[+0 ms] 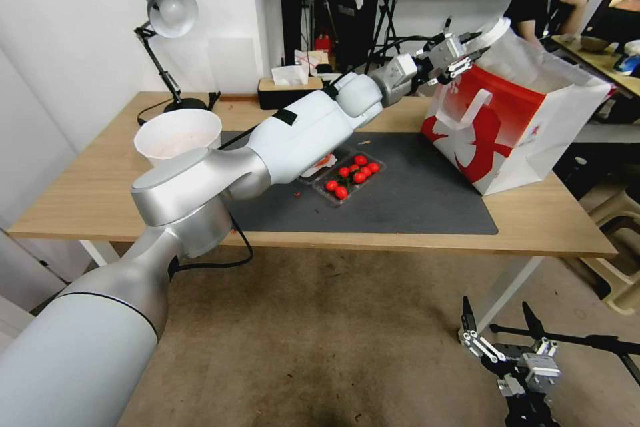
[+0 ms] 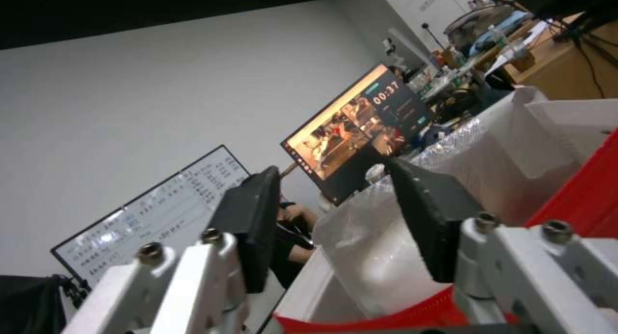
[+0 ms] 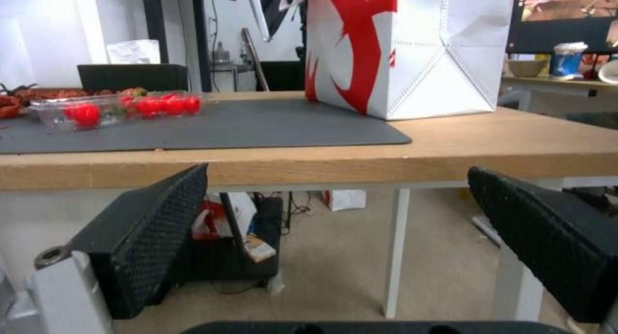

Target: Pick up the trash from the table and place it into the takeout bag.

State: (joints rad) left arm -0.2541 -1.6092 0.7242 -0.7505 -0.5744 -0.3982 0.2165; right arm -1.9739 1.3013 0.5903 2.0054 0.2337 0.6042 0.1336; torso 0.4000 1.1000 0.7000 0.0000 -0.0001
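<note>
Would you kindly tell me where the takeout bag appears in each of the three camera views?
Head view: takeout bag at upper right, on the table.
Left wrist view: its red rim and liner, beside the open left gripper.
Right wrist view: upper centre, on the table.
Shared landmark: its red-and-white print.

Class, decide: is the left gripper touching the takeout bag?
Cannot tell. In the head view the left gripper overlaps the takeout bag at its rim; in the left wrist view its open fingers straddle the liner, but no contact or gap shows plainly.

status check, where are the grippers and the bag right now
Left gripper open, empty, at takeout bag rim. Right gripper open, parked below the table edge. Clear tomato tray on the mat. Nothing blocking.
</note>
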